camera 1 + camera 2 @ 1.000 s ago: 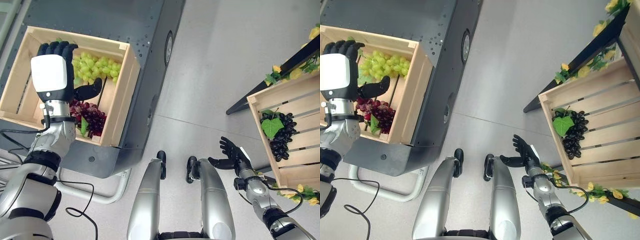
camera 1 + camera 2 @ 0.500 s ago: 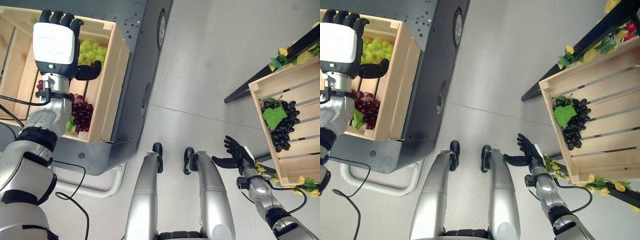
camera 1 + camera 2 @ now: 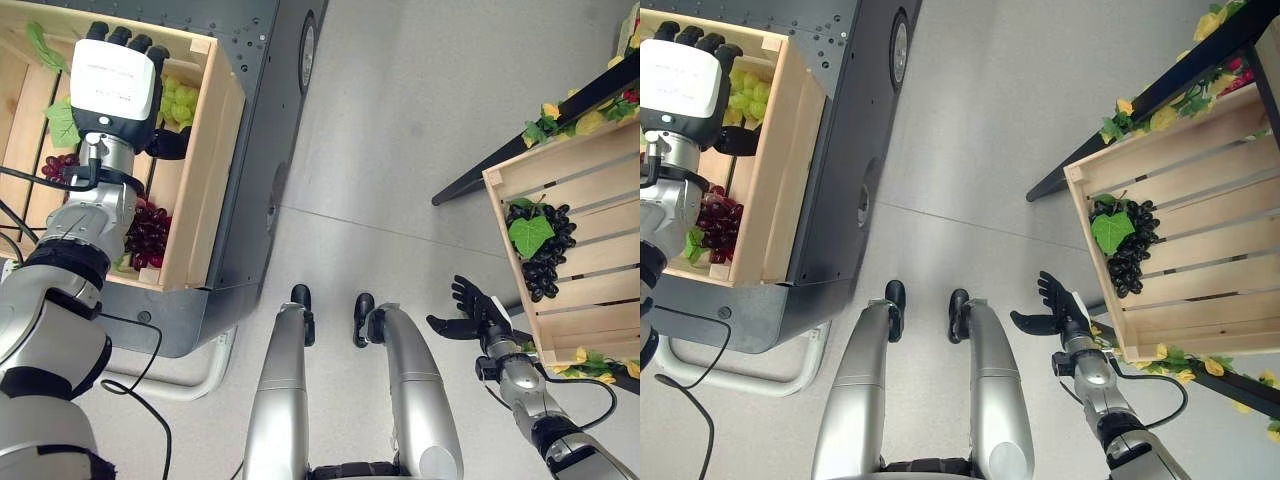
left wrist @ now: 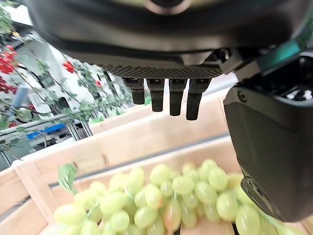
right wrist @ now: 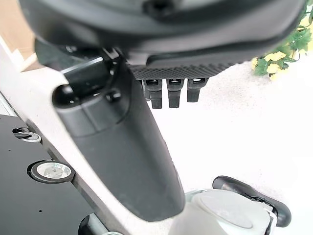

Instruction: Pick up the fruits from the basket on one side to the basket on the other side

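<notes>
A wooden crate (image 3: 205, 190) on the left holds a bunch of green grapes (image 3: 176, 100) and a bunch of dark red grapes (image 3: 146, 226). My left hand (image 3: 115, 90) hovers open just above the green grapes (image 4: 161, 196), fingers straight and thumb out to the side, holding nothing. On the right a second wooden crate (image 3: 560, 180) holds a bunch of black grapes (image 3: 541, 262) with a green leaf. My right hand (image 3: 470, 318) hangs open and idle low beside that crate, over the floor.
The left crate rests on a dark grey metal platform (image 3: 255, 130) with a white tubular frame (image 3: 190, 385) below it. Yellow artificial flowers (image 3: 570, 115) on a black stand (image 3: 500, 165) surround the right crate. Grey floor (image 3: 400, 130) lies between the two crates.
The camera has shifted, so both crates sit further left. My left hand has lowered toward the green grapes and stays open. The right hand has moved sideways.
</notes>
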